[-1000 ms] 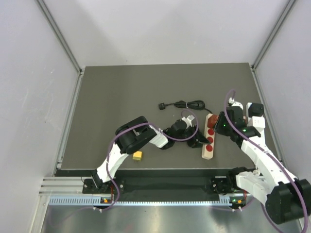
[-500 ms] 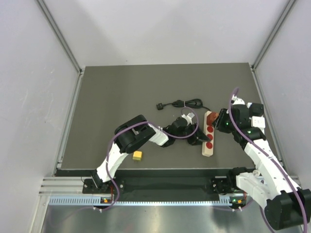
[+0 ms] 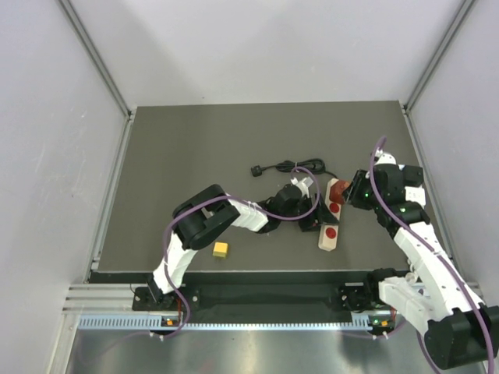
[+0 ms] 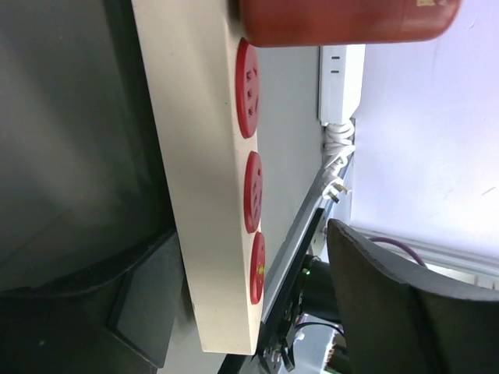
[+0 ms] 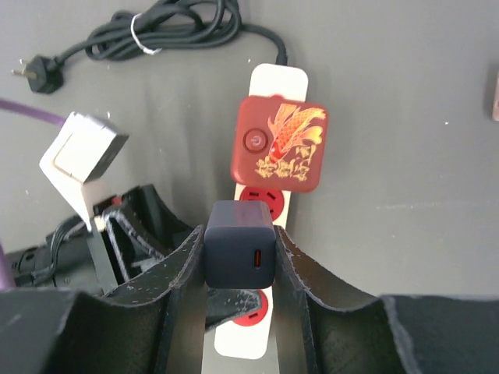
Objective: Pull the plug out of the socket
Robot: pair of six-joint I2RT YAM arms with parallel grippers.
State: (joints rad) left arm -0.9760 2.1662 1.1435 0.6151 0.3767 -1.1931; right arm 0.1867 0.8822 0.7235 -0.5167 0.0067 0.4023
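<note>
1. The right jaws clamp the dark plug [image 5: 239, 255], poised just above the power strip [image 5: 269, 78]; the socket [image 4: 253, 191] under it looks bare, so the plug seems free.
2. Lift straight up, untilted; a skewed pull could drag the strip.
3. The left jaws stand apart around the strip on the table [image 3: 195, 156]; closing them would pin it.

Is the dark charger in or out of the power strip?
Out. Right gripper holds the charger off the power strip; the left wrist view shows three bare red sockets.
</note>
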